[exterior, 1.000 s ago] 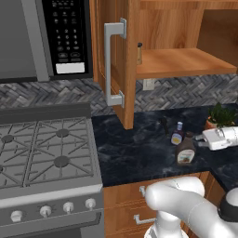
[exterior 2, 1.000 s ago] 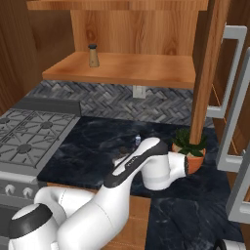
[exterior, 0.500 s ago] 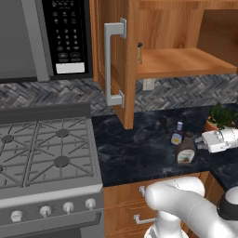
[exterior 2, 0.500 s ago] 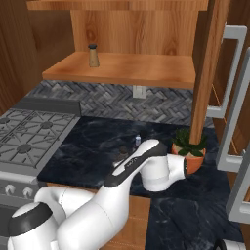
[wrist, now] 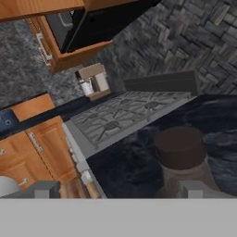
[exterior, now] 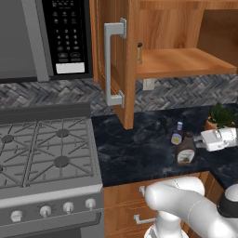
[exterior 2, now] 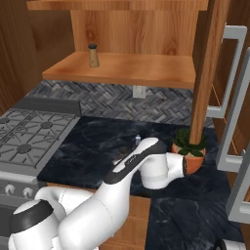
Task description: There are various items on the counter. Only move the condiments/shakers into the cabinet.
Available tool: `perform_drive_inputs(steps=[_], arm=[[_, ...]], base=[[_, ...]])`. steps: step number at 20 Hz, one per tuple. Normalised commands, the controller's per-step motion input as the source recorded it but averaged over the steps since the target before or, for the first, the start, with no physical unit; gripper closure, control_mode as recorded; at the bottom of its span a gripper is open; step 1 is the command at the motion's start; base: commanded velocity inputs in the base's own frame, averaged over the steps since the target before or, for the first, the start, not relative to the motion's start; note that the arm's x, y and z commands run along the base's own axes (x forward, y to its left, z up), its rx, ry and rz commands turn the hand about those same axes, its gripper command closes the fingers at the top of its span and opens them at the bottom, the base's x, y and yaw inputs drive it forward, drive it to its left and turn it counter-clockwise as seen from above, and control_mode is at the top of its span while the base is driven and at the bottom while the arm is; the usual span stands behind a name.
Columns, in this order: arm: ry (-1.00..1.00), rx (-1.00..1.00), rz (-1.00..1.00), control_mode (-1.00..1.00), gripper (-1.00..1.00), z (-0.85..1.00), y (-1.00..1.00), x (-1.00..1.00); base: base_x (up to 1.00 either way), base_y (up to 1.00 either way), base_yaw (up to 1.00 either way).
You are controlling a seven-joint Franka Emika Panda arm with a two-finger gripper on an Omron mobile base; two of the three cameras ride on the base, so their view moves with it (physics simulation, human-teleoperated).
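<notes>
Jaws are standing wide apart on the gripper (wrist: 118, 189), gripping nothing; in the hand view the syrup bottle (wrist: 181, 159) is sitting just ahead of the two tips, its dark cap toward the camera, closer to one finger (wrist: 196, 189) than to the other. From the left base view the white hand is reaching in from the right, level with the counter (exterior: 135, 153), its tip just beside the syrup bottle (exterior: 186, 149), which is standing upright with its long axis vertical, cap up and white label facing the front edge. Right behind it, the small blue bottle (exterior: 177, 134) is also standing upright, pale cap on top, nearly touching the syrup bottle. A tiny dark object (exterior: 164, 124) is sitting a little farther back toward the backsplash. The potted plant (exterior: 220, 116) is crowding the right side, just behind the hand. Above, the cabinet (exterior 2: 127, 68) is standing open, its door (exterior: 113, 60) swung out over the counter, and the wooden shaker (exterior 2: 93, 55) is sitting upright on the shelf near the left end. The stove (exterior: 44, 153) is lying to the left, well apart from the bottles.
</notes>
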Motion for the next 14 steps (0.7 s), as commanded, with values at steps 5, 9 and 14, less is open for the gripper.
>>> perform_drive_inputs(steps=[5,9,14], arm=[[0.00,0.00,0.00,-1.00,-1.00,0.00,0.00,0.18],[0.00,-0.01,0.00,-1.00,-1.00,-0.03,0.00,0.21],[0.00,-0.02,0.00,-1.00,-1.00,-0.02,0.00,0.12]], base=[[0.00,0.00,0.00],[0.00,0.00,0.00],[0.00,0.00,0.00]])
